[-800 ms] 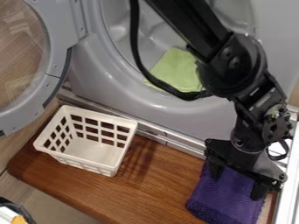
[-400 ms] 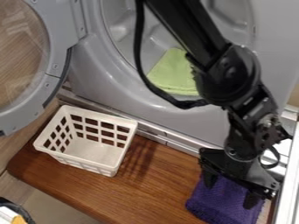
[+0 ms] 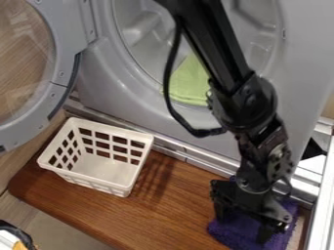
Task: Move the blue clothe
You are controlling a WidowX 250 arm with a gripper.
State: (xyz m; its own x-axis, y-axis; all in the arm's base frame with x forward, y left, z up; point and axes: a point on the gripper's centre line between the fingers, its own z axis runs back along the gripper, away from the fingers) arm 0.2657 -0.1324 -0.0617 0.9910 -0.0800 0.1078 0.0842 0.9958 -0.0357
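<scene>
**At the right end of the worktop point(image 3: 176, 200), my open fingers point(image 3: 219, 211) hang over the blue cloth point(image 3: 228, 232)**

I count one blue cloth, a purplish one, lying in the lower right corner of my view, and one green cloth point(image 3: 189, 85) in the round opening of the grey machine point(image 3: 104, 73). There is one white basket point(image 3: 104, 168) with slotted walls, standing upright on the left half of the wood, well apart from the blue cloth.

My one arm point(image 3: 219, 49) enters at the top edge and slants down to the right, passing in front of the opening. One black cable point(image 3: 167, 80) loops along its left side. Both fingers point down with a wide gap between them, one at each side, over the blue cloth; whether they touch it I can't tell.

The worktop is brown wood with a rounded front left corner. A metal rail point(image 3: 176, 151) runs behind it, along the foot of the machine. The machine's one round door point(image 3: 62, 73) stands open at the left. In the lower left corner I see part of a dark-rimmed object point(image 3: 27, 239), too cropped to name.
</scene>
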